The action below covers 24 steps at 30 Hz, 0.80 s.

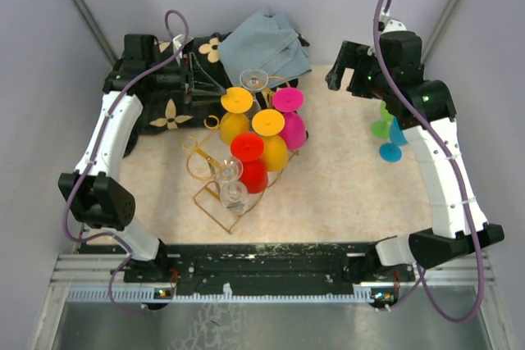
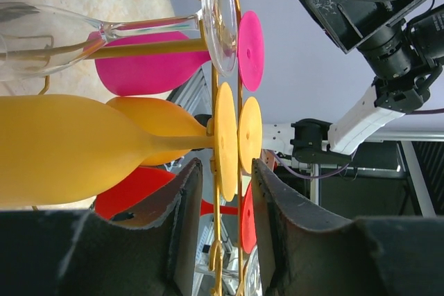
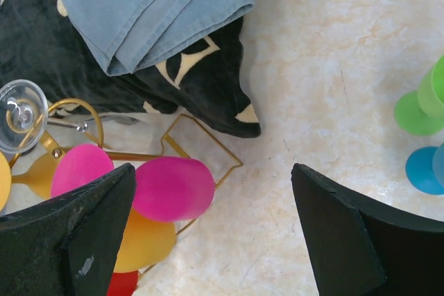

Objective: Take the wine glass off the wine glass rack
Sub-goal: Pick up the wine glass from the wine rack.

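Mid-table, a little to the left: rack (image 2: pixel 152 48), with glasses (image 1: pixel 268 122) hanging in it upside down, feet on top, crowded side by side. Just behind the rack and reaching off to the left: bag (image 1: pixel 164 112). On the bag's right end: cloth (image 1: pixel 267 47). Well apart to the right of the rack: pair of loose glasses (image 1: pixel 380 129), just beside each other on the table (image 1: pixel 328 194).

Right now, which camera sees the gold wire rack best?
Top external: nearly all the gold wire rack shows, base and curls. Left wrist sees only rails close up; right wrist, one base corner and curl.
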Available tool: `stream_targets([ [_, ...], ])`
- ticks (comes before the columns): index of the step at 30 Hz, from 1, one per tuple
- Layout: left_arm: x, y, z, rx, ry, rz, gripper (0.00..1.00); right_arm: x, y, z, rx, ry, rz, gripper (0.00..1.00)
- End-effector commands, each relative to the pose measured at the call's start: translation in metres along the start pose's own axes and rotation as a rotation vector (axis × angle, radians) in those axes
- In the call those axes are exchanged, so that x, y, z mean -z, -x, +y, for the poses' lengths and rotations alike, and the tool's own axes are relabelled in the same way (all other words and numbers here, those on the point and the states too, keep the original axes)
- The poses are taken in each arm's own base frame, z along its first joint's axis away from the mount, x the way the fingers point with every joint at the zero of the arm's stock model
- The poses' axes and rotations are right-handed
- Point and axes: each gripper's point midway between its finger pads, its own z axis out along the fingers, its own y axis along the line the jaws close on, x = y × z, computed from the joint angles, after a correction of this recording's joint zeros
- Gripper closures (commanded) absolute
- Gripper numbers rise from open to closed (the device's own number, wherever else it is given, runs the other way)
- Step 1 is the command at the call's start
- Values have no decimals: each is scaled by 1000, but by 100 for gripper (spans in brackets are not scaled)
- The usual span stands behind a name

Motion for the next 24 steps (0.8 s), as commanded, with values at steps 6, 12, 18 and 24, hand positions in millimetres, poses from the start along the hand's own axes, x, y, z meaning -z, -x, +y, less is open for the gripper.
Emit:
stream_targets([
  [6, -2, 4, -10, -39, -33, 10, 73, 9, 16, 7, 13, 26, -74, 6],
  [12, -2, 3, -9, -33, -35, 14, 77, 7, 15, 7, 16, 24, -70, 6],
  [18, -2, 3, -8, -31, -35, 17, 77, 7, 15, 6, 16, 23, -69, 6],
  [24, -3, 1, -6, -24, -37, 23, 99, 9, 14, 5, 18, 19, -71, 6],
])
